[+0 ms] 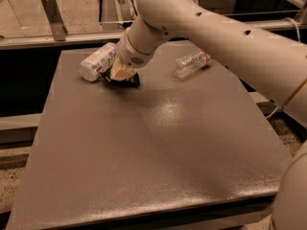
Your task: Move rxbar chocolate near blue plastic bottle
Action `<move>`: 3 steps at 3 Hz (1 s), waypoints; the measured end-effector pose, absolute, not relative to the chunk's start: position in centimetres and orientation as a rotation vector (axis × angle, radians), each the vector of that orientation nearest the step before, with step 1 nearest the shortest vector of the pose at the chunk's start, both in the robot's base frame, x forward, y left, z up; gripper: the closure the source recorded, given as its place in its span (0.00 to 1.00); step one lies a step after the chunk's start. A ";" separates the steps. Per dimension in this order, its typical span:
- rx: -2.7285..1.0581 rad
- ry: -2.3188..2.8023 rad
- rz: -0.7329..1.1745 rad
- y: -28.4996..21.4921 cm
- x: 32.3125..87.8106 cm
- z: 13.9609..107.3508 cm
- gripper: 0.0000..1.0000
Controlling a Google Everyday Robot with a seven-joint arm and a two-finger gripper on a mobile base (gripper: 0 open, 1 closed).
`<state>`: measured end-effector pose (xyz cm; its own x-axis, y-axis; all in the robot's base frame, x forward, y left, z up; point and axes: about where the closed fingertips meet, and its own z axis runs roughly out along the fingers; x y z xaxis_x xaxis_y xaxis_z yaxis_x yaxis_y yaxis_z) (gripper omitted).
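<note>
The rxbar chocolate [125, 81] is a small black wrapper at the table's far left, mostly hidden under my gripper. My gripper [120, 74] is down on it, its tan fingers [123, 71] opening around the bar, low at the table surface. The blue plastic bottle [97, 61], stout with a whitish pale-blue label, lies on its side just left of the gripper. The bar's left end sits close to the bottle; I cannot tell whether they touch.
A slim clear ribbed water bottle [192, 63] lies on its side at the far right of the grey table [158, 147]. My arm reaches in from the upper right over the table's back. A metal rail and post [53, 16] stand behind the table.
</note>
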<state>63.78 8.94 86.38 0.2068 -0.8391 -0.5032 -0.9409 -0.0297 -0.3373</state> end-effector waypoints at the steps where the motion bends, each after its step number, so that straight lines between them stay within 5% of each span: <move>1: -1.875 1.652 0.226 9.1 63.6 86.3 0.12; 2: -1.863 1.630 0.217 8.8 63.1 87.6 0.00; 3: -1.833 1.591 0.205 5.9 61.7 90.4 0.00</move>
